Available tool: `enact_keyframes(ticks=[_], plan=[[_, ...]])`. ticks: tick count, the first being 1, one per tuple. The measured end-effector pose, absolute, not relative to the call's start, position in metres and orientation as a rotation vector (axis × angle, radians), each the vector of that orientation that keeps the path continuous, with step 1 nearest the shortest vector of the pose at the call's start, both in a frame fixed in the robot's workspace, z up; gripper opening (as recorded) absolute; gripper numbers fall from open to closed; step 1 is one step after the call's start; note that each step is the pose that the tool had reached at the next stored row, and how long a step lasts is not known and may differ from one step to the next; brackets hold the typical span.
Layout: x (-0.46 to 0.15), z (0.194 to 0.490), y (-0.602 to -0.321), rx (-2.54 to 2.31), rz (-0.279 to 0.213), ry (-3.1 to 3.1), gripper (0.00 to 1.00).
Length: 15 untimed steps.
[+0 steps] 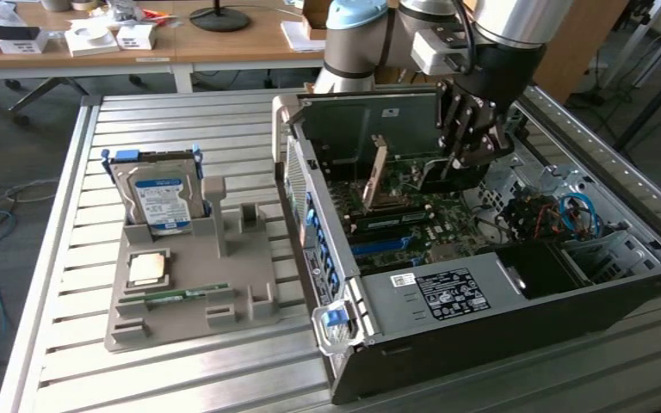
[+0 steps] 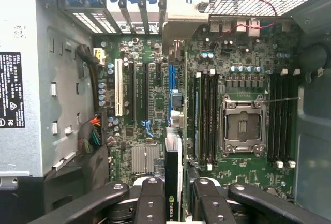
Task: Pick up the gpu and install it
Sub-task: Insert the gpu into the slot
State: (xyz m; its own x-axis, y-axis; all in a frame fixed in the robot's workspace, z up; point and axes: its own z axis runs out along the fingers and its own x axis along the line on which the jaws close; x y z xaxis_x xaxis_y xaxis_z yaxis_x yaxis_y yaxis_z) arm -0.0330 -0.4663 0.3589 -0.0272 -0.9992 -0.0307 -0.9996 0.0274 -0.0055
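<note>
- At the exterior view's left, a hard drive (image 1: 161,198) and a memory stick (image 1: 176,298) sit in a grey tray (image 1: 256,297) on the slatted table (image 1: 66,258). They are well apart from the work and look out of harm's way.
- The open computer case (image 1: 480,361) lies on its side. Its rear wall (image 1: 307,181), lined with blue clips, is where the card's far end could snag if the approach runs off line.
- The gpu (image 1: 379,172) (image 2: 173,188) stands on edge inside the case above the motherboard (image 2: 145,105), roughly in line with the blue slot (image 2: 171,79). Whether its contacts have entered any slot cannot be told. A small sideways offset or tilt could land the edge beside the slot and, under pressure, damage the contacts or flex the board.
- The gripper (image 1: 468,163) (image 2: 178,208) is clamped on the card, a finger on each face near one end. With the hold at one end, the card could pivot in the grip and go in crooked.
- Memory slots (image 2: 207,115) and the bare processor socket (image 2: 243,123) lie just beside the card's line, and a slipped card could strike them.
- At the exterior view's right, loose blue cables (image 1: 577,215) sit near the arm and could be brushed.
</note>
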Motion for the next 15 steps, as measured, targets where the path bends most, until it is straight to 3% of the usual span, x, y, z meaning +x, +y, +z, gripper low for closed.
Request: enact_keyframes(ticks=[15], plan=[[-0.034, 0.339, -0.466, -2.173, 0.027, 2.233, 0.26]])
